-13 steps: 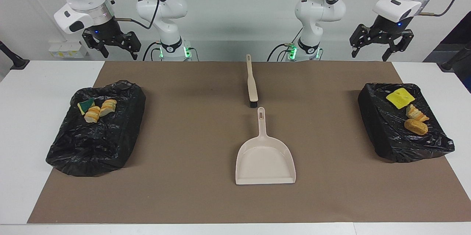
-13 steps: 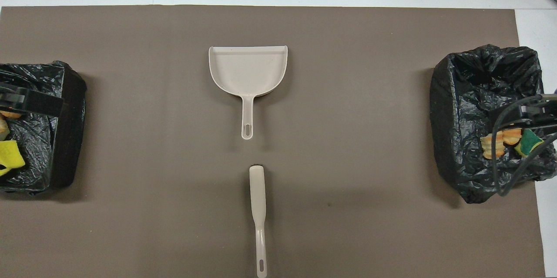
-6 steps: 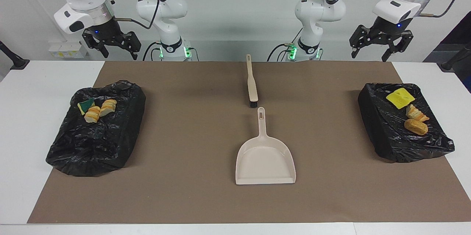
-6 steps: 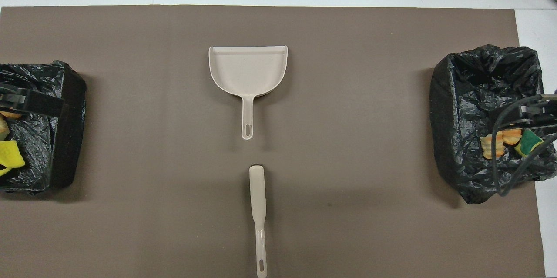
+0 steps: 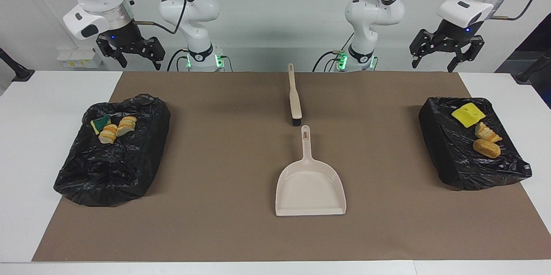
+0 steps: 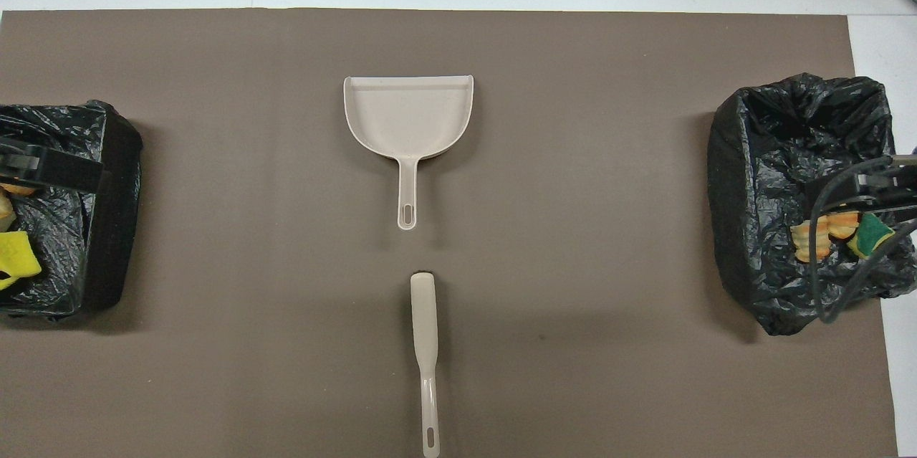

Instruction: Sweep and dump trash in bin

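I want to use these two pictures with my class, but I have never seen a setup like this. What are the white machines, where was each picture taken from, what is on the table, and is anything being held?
The white machines are two robot arms. Each ends in a black two-finger claw. One picture faces the arms from across the table; the other looks down from above their end.

On the brown mat lie a brush and, farther from the robots, a beige dustpan. At each end of the table sits a bin lined with a black bag. Each holds trash: sponge scraps and bread-like chunks.

Nothing is held. The left claw and the right claw are up in the air, open and empty, each near its own end's bin.
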